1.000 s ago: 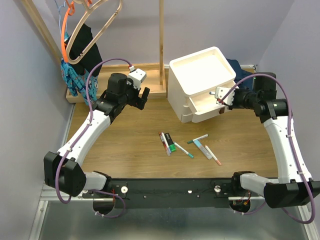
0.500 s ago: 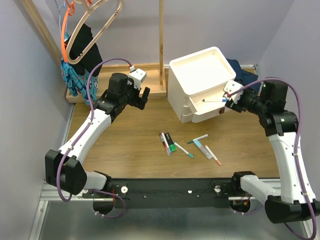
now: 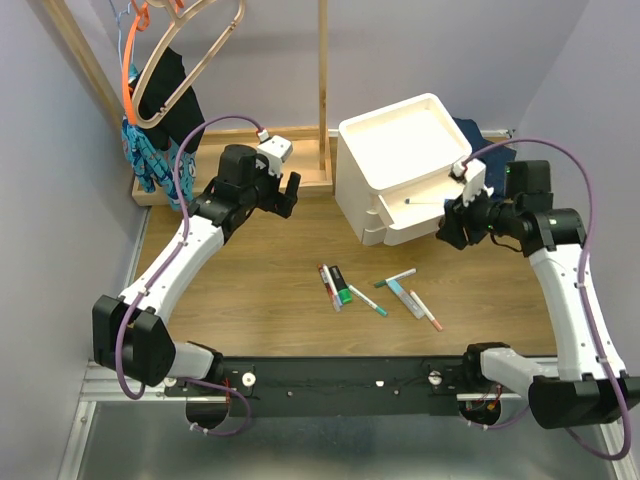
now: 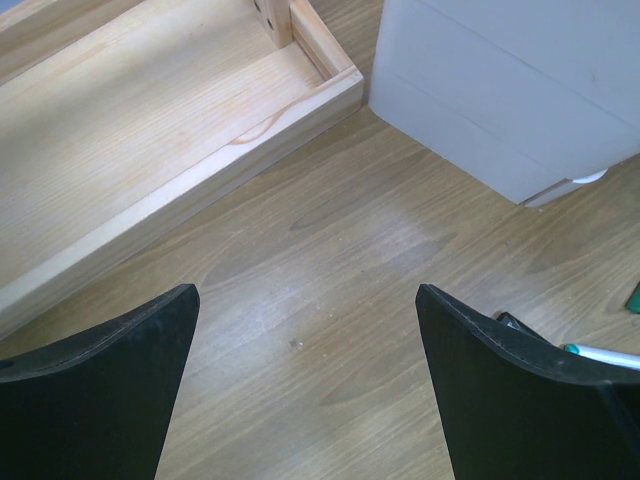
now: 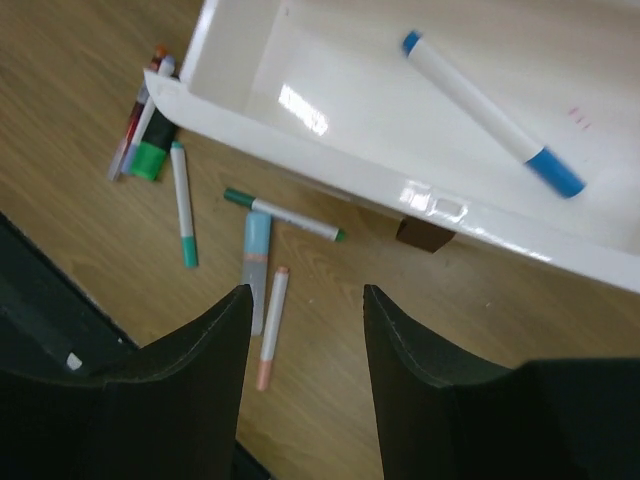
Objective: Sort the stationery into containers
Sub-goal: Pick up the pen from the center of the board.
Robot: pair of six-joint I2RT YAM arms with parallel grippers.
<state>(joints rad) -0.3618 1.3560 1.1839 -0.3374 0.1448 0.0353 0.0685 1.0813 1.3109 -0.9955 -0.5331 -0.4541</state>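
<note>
One blue-capped marker lies loose on the floor of the open drawer of the white drawer unit. In the right wrist view its long axis runs from upper left to lower right, with the larger blue cap at the lower right end and a small blue tip at the upper left end. In the top view it lies nearly level across the frame. Small pink marks on the drawer floor near the cap are too small to read. A brown pull tab sits on the drawer front.

The right gripper hangs in front of the drawer, jaws apart, holding nothing. The left gripper is spread wide and empty over bare bench, near a wooden rack base.

The remaining stationery lies on the bench at centre frame in the top view:
- thick black-and-green marker, green end toward the bottom of the frame;
- slim green-capped marker, axis upper left to lower right;
- second green-ended marker, axis lower left to upper right;
- pale blue tube;
- orange-capped marker, just beside the tube, roughly parallel to it.

No label text on these is legible.
</note>
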